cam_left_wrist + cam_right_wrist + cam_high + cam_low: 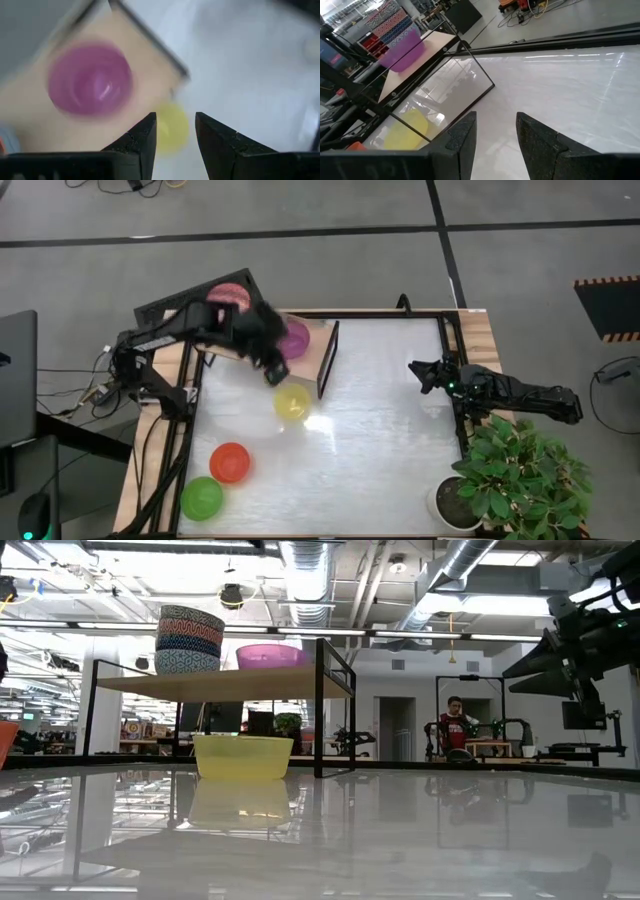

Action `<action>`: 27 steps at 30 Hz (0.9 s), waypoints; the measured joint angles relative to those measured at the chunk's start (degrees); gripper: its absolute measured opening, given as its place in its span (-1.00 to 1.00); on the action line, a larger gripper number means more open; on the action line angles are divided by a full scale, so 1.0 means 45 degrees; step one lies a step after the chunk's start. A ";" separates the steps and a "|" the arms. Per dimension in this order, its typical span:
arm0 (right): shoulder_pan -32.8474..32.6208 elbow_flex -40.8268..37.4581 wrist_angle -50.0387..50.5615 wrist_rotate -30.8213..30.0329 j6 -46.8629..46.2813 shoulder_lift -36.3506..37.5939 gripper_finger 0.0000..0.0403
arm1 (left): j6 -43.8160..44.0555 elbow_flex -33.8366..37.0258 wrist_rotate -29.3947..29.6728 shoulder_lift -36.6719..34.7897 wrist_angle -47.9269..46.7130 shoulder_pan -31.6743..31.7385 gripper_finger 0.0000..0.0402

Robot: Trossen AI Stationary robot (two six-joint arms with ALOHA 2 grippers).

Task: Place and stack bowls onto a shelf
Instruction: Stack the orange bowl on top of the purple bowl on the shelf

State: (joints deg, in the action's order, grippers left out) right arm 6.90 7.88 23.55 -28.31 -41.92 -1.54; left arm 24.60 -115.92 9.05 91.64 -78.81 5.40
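A purple bowl [297, 338] stands upright on the light wooden shelf [312, 352], next to a stack of patterned bowls [190, 638] at the shelf's far end. A yellow bowl [292, 400] rests on the table just in front of the shelf. Red [230, 462] and green [202, 498] bowls sit near the table's front left corner. My left gripper [274, 374] hovers open above the shelf's near edge, between the purple bowl [90, 80] and the yellow bowl [172, 125], holding nothing. My right gripper [496, 116] waits open at the table's right edge.
The shelf's dark end panel [328, 360] stands upright toward the table's middle. A potted plant [510, 480] fills the front right corner. The silvery tabletop [390, 440] stretches between the shelf and the right arm. A person stands far off in the room [456, 720].
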 joint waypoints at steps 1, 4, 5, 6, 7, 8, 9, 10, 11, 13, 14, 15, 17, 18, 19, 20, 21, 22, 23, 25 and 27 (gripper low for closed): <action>0.0000 0.0000 0.0000 0.0014 0.0043 -0.0003 -0.19 | 0.0497 0.0000 0.0040 0.0011 -0.0609 -0.0437 -0.40; 0.0000 0.0000 0.0000 0.0014 0.0046 -0.0005 -0.19 | 0.2695 0.0010 0.0386 0.0156 -0.1921 -0.1606 -0.40; 0.0000 0.0000 0.0000 0.0014 0.0053 -0.0002 -0.19 | 0.3512 0.0010 0.0479 0.0214 -0.2162 -0.1928 -0.40; 0.0000 0.0000 0.0000 0.0014 0.0051 0.0000 -0.19 | 0.4327 0.0010 0.0482 0.0264 -0.2395 -0.2249 -0.40; 0.0000 0.0000 0.0000 0.0022 0.0056 -0.0005 -0.19 | 0.5064 0.0017 0.0414 0.0323 -0.2532 -0.2565 -0.40; 0.0000 0.0000 0.0000 0.0037 0.0074 0.0000 -0.19 | 0.5674 0.0061 0.0248 0.0364 -0.2489 -0.2881 -0.40; 0.0000 0.0000 0.0000 0.0039 0.0080 -0.0004 -0.19 | 0.6272 0.0132 0.0074 0.0372 -0.2374 -0.3247 -0.40; 0.0000 0.0000 0.0000 0.0039 0.0080 0.0000 -0.19 | 0.6833 0.0141 -0.0101 0.0379 -0.2418 -0.3637 -0.40; 0.0000 0.0000 0.0000 0.0039 0.0082 -0.0005 -0.19 | 0.7395 0.0150 -0.0177 0.0386 -0.2478 -0.4026 -0.40; 0.0000 0.0000 0.0000 0.0039 0.0089 -0.0005 -0.19 | 0.8566 0.0151 -0.0213 0.0484 -0.2489 -0.4788 -0.40; 0.0000 0.0000 0.0000 0.0043 0.0089 -0.0005 -0.19 | 0.9090 0.0151 -0.0180 0.0513 -0.2495 -0.5166 -0.40; 0.0000 0.0000 0.0000 0.0043 0.0094 0.0000 -0.19 | 0.9575 0.0153 -0.0102 0.0544 -0.2480 -0.5543 -0.40; 0.0000 0.0000 0.0000 0.0043 0.0094 0.0000 -0.19 | 1.0485 0.0155 -0.0037 0.0662 -0.2492 -0.6151 -0.40; 0.0000 0.0000 0.0000 0.0042 0.0094 -0.0005 -0.19 | 1.1009 0.0156 -0.0020 0.0688 -0.2504 -0.6406 -0.40; 0.0000 0.0002 0.0000 0.0042 0.0094 -0.0005 -0.19 | 1.1519 0.0194 0.0027 0.0702 -0.2470 -0.6752 -0.40; 0.0000 0.0005 0.0000 0.0042 0.0094 -0.0002 -0.19 | 1.2082 0.0293 0.0072 0.0707 -0.2455 -0.7007 -0.40; 0.0000 0.0005 0.0000 0.0040 0.0094 -0.0005 -0.19 | 1.2769 0.0455 0.0060 0.0707 -0.2466 -0.7204 -0.40; 0.0000 0.0005 0.0000 0.0043 0.0098 -0.0005 -0.19 | 1.3585 0.0713 0.0029 0.0697 -0.2473 -0.7378 -0.40; 0.0000 0.0005 0.0000 0.0043 0.0094 -0.0004 -0.19 | 1.4437 0.1051 -0.0069 0.0667 -0.2489 -0.7547 -0.40; 0.0000 0.0005 0.0000 0.0043 0.0094 -0.0005 -0.19 | 1.5952 0.1822 -0.0454 0.0625 -0.2495 -0.7982 -0.40; 0.0000 0.0005 0.0000 0.0043 0.0099 -0.0005 -0.19 | 1.6985 0.2598 -0.0979 0.0610 -0.2471 -0.8381 -0.40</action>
State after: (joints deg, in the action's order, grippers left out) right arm 6.90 7.90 23.55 -28.12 -41.47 -1.56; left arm 101.03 -104.23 4.64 94.39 -89.93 -32.31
